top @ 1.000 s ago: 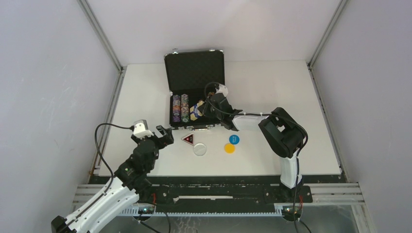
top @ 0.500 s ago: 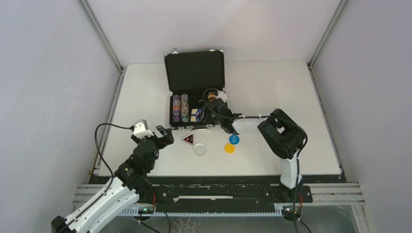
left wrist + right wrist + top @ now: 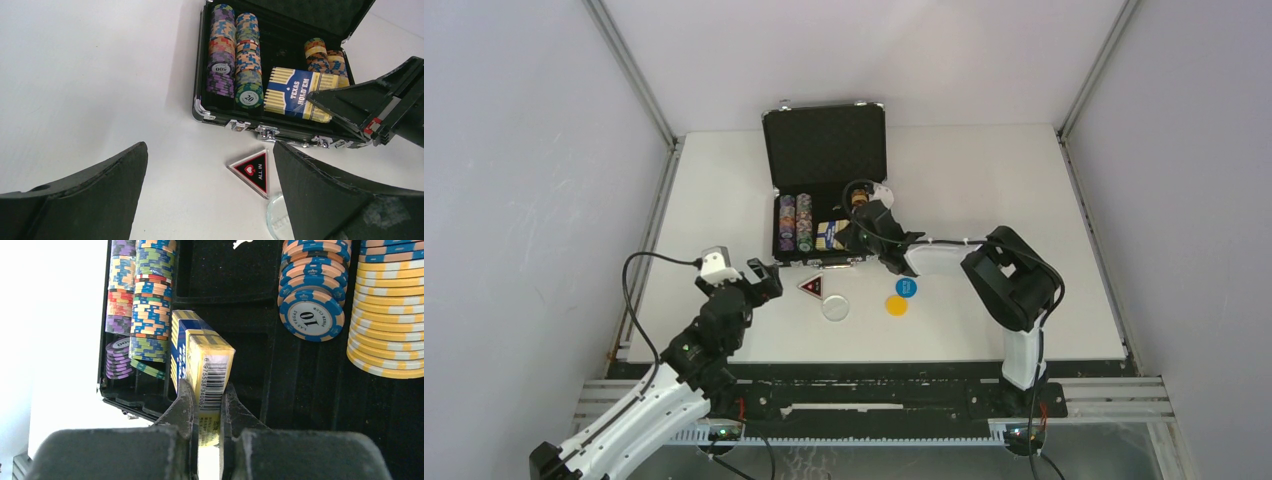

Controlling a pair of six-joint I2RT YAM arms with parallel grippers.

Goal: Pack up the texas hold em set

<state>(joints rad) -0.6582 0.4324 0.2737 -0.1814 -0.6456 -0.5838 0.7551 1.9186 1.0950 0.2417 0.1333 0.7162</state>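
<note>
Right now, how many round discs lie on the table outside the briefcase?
3. The white disc lies beside the triangular token; the blue disc and the yellow disc lie close together, to its right. None seems hidden.

The card box (image 3: 295, 95) lying in the briefcase (image 3: 200, 107) carries "TEXAS HOLD'EM" on its blue band. Its yellow end flap, seen from the right wrist, bears a barcode with digits that look like 6 975538 340062. The nearest purple chip (image 3: 221, 68) of the leftmost row is marked "500". The green chip (image 3: 248, 97) fronting the next row to the right is marked "20". A blue-and-orange chip (image 3: 308, 316) further right shows "10", ringed by lettering too fine to read. Just near of the briefcase, the red-black triangular token (image 3: 255, 171) reads "ALL IN" under a heart.
</note>
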